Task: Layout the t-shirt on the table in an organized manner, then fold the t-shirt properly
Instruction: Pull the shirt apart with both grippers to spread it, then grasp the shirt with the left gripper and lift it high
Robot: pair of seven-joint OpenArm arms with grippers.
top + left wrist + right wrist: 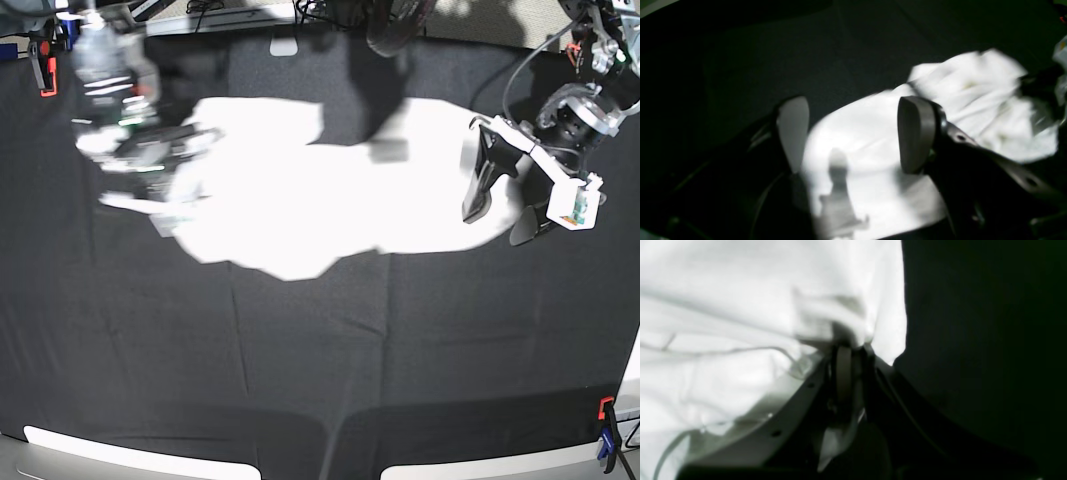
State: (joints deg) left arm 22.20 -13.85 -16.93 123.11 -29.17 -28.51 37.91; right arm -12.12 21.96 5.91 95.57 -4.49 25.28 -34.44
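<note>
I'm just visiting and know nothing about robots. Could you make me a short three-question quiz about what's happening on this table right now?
1. True or false: the right gripper is shut on the t-shirt.
2. The left gripper is: A) open above the shirt, B) clamped on a sleeve, C) out of sight.
3. What colour is the table covering?

Key: 1 true; 2 A; 3 black.

No legible text, label or number anywhere.
</note>
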